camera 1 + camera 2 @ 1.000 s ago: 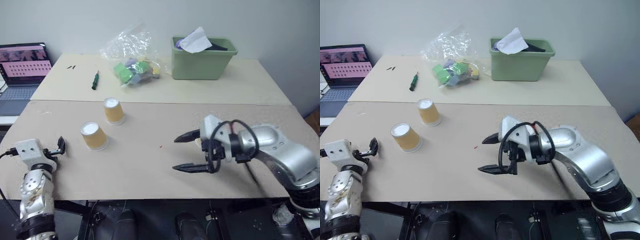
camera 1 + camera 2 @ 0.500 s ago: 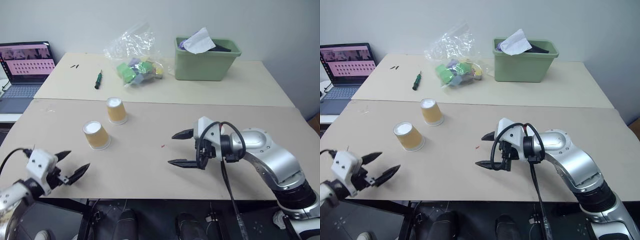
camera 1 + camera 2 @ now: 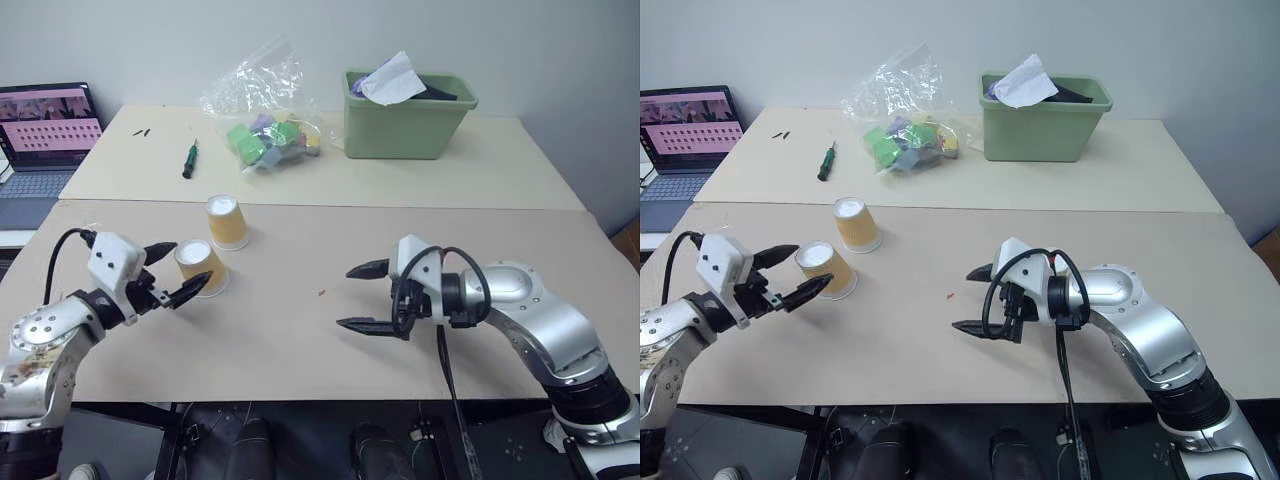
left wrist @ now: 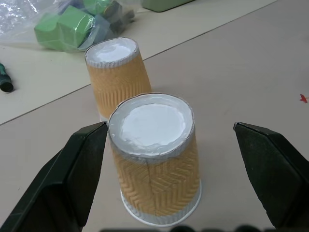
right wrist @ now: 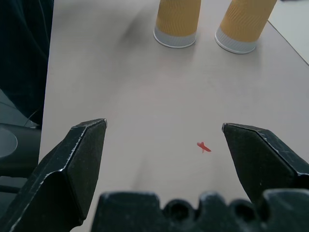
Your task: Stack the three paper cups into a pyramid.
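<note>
At frame left, reaching for nearer cup (image 3: 197, 266): left gripper (image 3: 184, 275) wide open around it, empty. Right gripper (image 3: 364, 297) open, empty. Next: close gently.

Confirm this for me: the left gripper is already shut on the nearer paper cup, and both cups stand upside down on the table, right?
Not quite. The left gripper is open; the left wrist view shows its fingers on either side of the nearer paper cup, with a gap on the right. Both cups, including the farther cup, stand upside down on the table.
</note>
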Robot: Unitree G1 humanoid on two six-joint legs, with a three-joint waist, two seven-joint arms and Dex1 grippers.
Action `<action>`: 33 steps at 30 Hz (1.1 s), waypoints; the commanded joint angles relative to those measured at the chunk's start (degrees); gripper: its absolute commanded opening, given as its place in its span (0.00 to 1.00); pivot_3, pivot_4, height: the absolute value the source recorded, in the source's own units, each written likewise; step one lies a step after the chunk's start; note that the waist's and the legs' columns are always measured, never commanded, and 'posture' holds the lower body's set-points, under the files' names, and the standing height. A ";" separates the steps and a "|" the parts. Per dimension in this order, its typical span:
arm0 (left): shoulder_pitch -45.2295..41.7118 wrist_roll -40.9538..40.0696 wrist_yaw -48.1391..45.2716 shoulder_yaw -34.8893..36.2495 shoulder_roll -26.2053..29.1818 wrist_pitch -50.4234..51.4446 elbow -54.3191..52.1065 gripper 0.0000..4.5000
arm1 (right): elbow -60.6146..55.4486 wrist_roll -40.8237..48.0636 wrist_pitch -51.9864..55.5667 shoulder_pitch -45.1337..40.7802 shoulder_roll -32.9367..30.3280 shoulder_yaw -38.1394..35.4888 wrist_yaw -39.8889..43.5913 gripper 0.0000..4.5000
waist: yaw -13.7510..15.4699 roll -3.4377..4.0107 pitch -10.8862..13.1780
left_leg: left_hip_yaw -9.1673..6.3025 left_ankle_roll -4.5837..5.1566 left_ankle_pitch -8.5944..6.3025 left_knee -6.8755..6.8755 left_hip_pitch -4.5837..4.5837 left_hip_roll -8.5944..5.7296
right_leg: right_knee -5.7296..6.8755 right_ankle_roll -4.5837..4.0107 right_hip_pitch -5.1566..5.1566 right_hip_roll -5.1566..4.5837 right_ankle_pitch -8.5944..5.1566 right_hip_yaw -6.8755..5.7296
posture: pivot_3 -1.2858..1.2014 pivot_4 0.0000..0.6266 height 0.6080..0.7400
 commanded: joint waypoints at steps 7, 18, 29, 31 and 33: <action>-6.54 2.60 1.48 -0.83 -1.42 -1.86 6.50 0.99 | -1.61 0.44 -0.05 0.23 -0.42 -2.60 -0.85 1.00 | 0.13 -0.01 0.01 | 0.00 0.00 0.00 -0.01 -0.02 -0.01 | 0.00 0.02 -0.01 0.00 -0.01 0.00 | 0.52 0.24 0.64; -9.56 3.20 1.41 -3.41 -3.86 -1.58 7.51 0.99 | -2.24 0.58 0.70 0.73 -0.64 -3.68 -1.57 1.00 | 0.10 -0.01 0.00 | 0.00 0.00 0.00 0.00 -0.02 -0.01 | 0.02 0.03 0.00 0.01 -0.01 0.01 | 0.52 0.24 0.64; -10.53 4.06 2.01 -3.67 -4.17 -1.07 8.12 0.67 | -1.59 0.49 0.84 0.20 -0.55 -4.14 -2.50 1.00 | 0.11 -0.01 0.01 | 0.00 0.00 0.00 0.00 -0.02 -0.01 | 0.04 0.03 0.01 0.01 -0.01 0.01 | 0.52 0.24 0.64; -11.26 3.94 2.16 -4.33 -4.59 -1.00 6.78 0.67 | -1.24 0.29 0.76 0.03 -0.47 -4.09 -2.70 1.00 | 0.12 -0.01 0.01 | 0.00 0.00 0.00 0.00 -0.02 -0.01 | 0.04 0.03 0.01 0.01 -0.01 0.01 | 0.52 0.24 0.64; -12.01 3.04 2.03 -4.98 -5.16 0.01 4.94 0.67 | -1.08 0.15 0.68 -0.03 -0.43 -4.02 -2.88 1.00 | 0.14 -0.01 0.01 | 0.00 0.00 0.00 0.01 -0.02 -0.01 | 0.04 0.04 0.01 0.01 0.00 0.01 | 0.52 0.24 0.64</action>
